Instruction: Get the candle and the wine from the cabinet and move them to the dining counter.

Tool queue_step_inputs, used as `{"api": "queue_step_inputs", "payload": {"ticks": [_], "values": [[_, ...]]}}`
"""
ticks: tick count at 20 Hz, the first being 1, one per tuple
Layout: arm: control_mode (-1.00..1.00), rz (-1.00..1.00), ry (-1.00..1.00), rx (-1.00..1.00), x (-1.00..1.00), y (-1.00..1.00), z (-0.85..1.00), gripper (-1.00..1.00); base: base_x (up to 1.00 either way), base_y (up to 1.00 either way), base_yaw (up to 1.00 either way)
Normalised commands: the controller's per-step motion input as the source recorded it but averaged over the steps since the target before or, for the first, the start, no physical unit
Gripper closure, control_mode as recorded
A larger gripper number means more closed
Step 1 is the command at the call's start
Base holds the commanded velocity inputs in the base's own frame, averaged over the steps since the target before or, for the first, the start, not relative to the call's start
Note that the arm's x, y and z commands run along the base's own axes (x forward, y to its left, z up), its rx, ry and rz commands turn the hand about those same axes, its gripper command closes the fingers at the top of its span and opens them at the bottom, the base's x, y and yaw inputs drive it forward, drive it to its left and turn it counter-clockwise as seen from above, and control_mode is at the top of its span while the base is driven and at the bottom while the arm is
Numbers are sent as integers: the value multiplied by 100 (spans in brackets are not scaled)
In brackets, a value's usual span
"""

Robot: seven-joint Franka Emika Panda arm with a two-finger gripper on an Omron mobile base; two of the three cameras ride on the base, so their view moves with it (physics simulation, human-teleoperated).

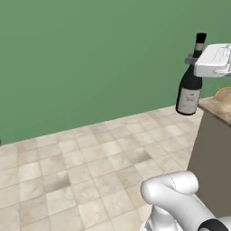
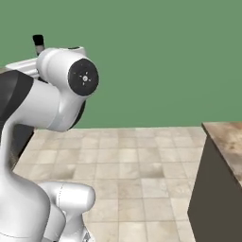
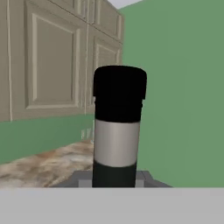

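The wine point(image 1: 189, 85) is up in the air right now, hanging by its neck from the gripper point(image 1: 193, 60), which is pinched down to a narrow gap around that neck, so it's got a proper hold. In the hand view the black cap point(image 3: 119, 89) sticks up right above the fingers. Below and just to the side of the gripper, a corner of marbled stone slab point(image 1: 215, 107) peeks in, probably the dining counter, though I can't say for sure. So I'd call this the carry step for the bottle. Next it needs to get over the slab, come down gently, keep the bottle upright, then let go. No candle anywhere around the gripper, so can't say where that stands.
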Motion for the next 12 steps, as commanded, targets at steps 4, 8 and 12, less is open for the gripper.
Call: {"api": "queue_step_inputs", "payload": {"ticks": [4, 8, 12], "values": [[100, 0, 0, 0, 0, 0, 0, 100, 100, 64, -18], [100, 0, 0, 0, 0, 0, 0, 100, 100, 66, -22], [100, 0, 0, 0, 0, 0, 0, 100, 84, 74, -62]]}}
